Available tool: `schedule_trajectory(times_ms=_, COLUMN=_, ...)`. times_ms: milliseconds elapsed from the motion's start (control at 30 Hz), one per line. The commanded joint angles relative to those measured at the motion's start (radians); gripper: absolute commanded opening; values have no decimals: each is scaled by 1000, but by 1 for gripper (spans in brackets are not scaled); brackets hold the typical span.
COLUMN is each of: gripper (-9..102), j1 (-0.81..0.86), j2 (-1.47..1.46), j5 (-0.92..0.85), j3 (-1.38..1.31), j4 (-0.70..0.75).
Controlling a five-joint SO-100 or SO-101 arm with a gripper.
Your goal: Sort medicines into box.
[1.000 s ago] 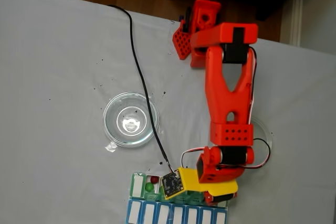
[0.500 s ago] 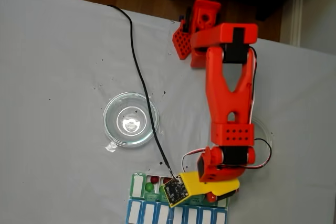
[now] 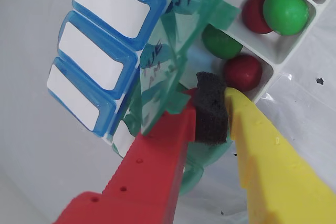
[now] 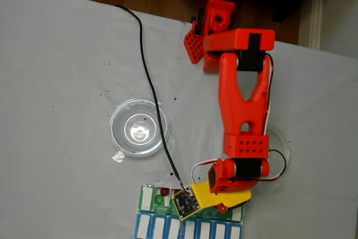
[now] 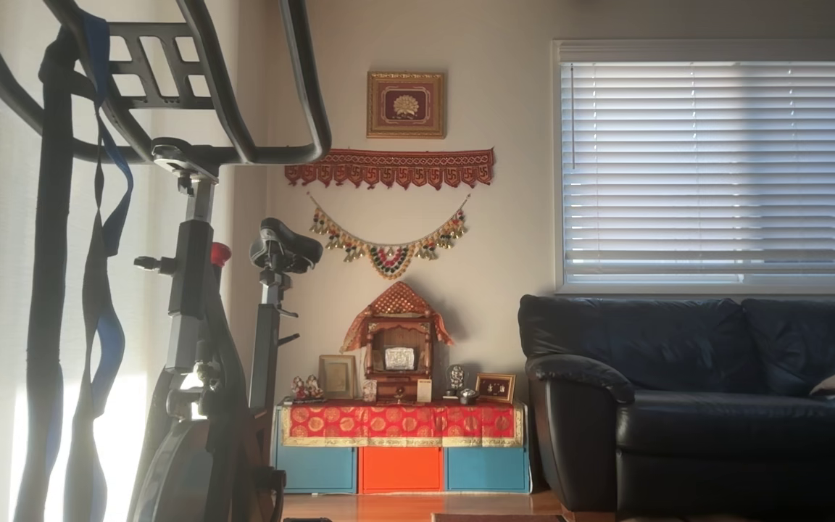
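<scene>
Five small round balls show in the wrist view, three dark red [image 3: 242, 72] and two bright green [image 3: 285, 12], lying in open white compartments of the long pill organizer with translucent green lids [image 3: 173, 51]. Red-and-yellow end effector [image 3: 210, 109] hangs low at the organizer's end, fingers nearly pressed together, black foam pad between them; I cannot tell whether a lid is pinched. Judgement: nudge gently, keeping clear of the blue-lidded row [image 3: 100, 51] on the grey worktop [image 4: 67, 82].
</scene>
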Motion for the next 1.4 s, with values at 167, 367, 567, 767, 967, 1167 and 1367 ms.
schedule_trajectory(times_ms=167, gripper=1, j1=61, j2=190, j5=91, j3=-238, j4=316)
schedule_trajectory(times_ms=367, gripper=1, j1=110, j2=207, j5=143, j3=-321, j4=308)
schedule_trajectory(times_ms=567, gripper=1, j1=155, j2=224, j5=225, j3=-230, j4=34)
schedule_trajectory(times_ms=767, gripper=1, j1=152, j2=285, j5=282, j3=-112, j4=-121)
schedule_trajectory(times_ms=967, gripper=1, j1=103, j2=285, j5=296, j3=0, j4=-224)
schedule_trajectory(times_ms=1167, gripper=1, j1=86, j2=252, j5=279, j3=20, j4=-224)
schedule_trajectory(times_ms=1367, gripper=1, j1=84, j2=215, j5=227, j3=-14, j4=-158)
